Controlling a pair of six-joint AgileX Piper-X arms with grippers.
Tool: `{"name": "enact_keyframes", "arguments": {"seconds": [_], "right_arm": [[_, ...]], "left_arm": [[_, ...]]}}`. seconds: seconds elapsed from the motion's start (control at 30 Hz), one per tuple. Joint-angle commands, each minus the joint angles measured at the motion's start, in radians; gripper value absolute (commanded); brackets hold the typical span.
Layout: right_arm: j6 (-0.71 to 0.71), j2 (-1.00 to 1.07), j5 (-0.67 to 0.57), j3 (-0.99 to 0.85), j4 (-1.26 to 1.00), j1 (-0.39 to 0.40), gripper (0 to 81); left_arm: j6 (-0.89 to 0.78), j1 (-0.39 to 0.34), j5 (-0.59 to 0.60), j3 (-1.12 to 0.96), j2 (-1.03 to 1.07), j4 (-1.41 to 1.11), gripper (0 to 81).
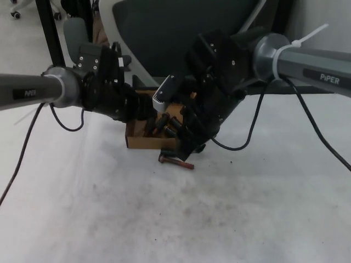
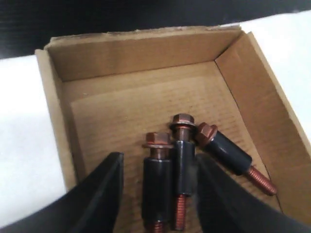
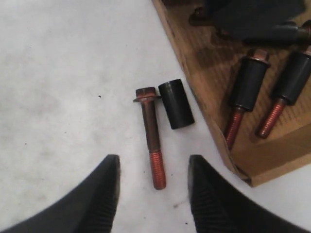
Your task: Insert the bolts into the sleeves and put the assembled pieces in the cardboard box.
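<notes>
Because a bolt and sleeve lie unjoined on the worktop beside the box, the right claw hangs wide above them; the left claw, also wide, overlooks three assembled pieces inside.

Pretty even, soft light all round: the bench comes out bright, the cardboard box floor a bit dimmer, shadows faint.
</notes>
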Motion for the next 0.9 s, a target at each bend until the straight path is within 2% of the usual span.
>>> {"name": "enact_keyframes", "arguments": {"seconds": [0.0,0.47,0.87], "right_arm": [[-0.009,0.020,-0.008,-0.015,-0.008,0.011,43.3],[-0.009,0.106,-0.015,-0.025,-0.084,0.054,43.3],[-0.009,0.131,0.115,-0.029,-0.094,0.054,43.3]], "left_arm": [[-0.033,0.021,0.048,-0.013,-0.014,-0.003,48.2],[-0.102,0.053,0.276,-0.010,-0.108,0.005,47.7],[-0.063,0.060,0.293,-0.010,-0.149,0.050,47.7]]}}
